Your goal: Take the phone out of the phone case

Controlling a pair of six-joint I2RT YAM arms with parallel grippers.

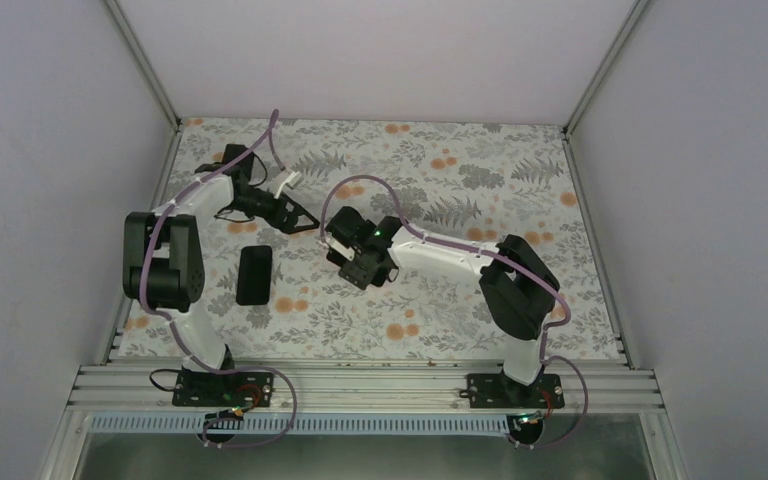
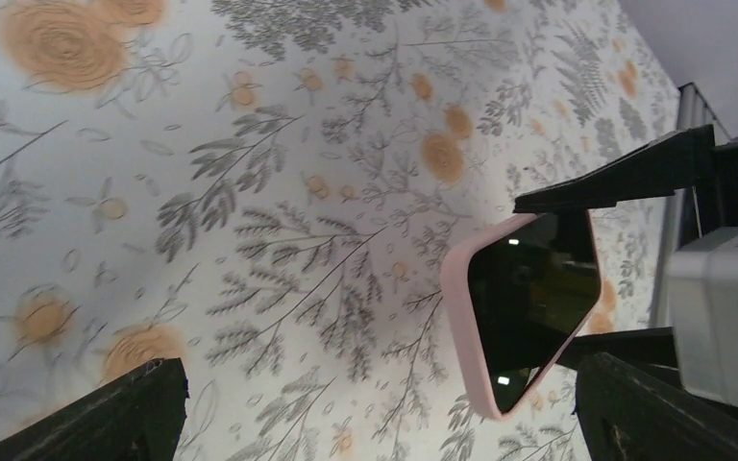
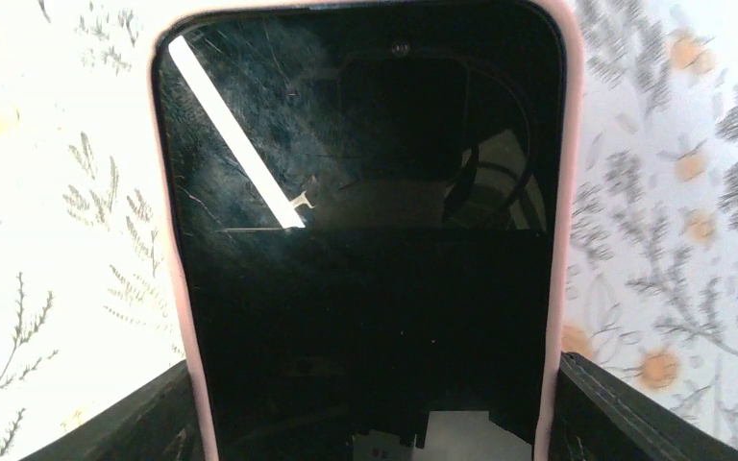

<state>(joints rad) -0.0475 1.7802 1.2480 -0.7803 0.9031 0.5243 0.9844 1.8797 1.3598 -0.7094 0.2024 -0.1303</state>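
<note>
Phone [image 3: 365, 288], glossy black and smudged, sits inside its pink case [image 3: 565, 192], which my right gripper [image 1: 363, 264] clamps by the sides; my left gripper [image 1: 298, 216] gapes wide, empty.

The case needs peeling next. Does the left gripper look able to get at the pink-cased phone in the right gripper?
Probably yes. The left gripper is open and points at the phone in its pink case, which the right gripper holds out toward it; nothing shows in the gap between them.
</note>
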